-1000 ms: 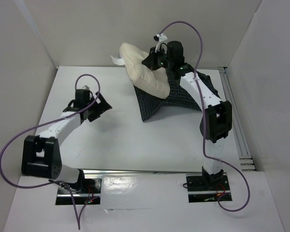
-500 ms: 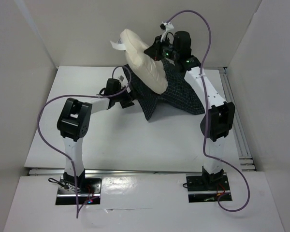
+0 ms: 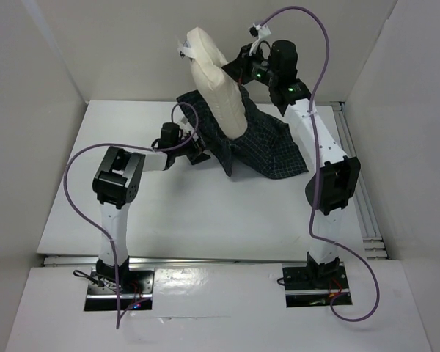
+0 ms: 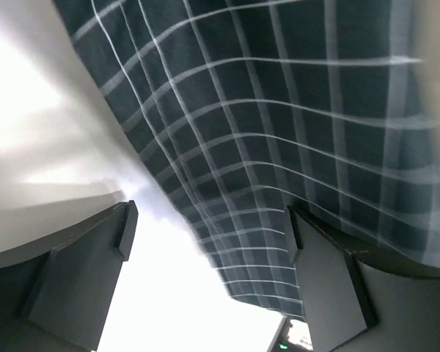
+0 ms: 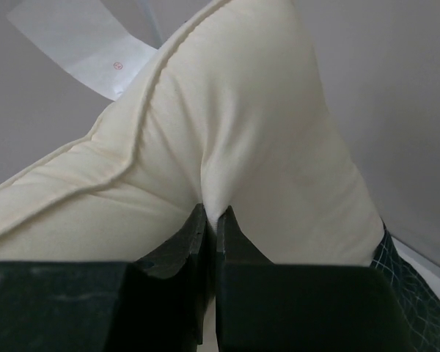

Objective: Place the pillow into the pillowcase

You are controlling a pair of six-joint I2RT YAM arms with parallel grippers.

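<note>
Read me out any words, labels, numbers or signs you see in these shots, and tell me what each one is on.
No text can be read in any view.
The white tag at the edge of the pillow has a small red mark that is too small to make out.
The pillowcase has only its white grid check and no print.
</note>
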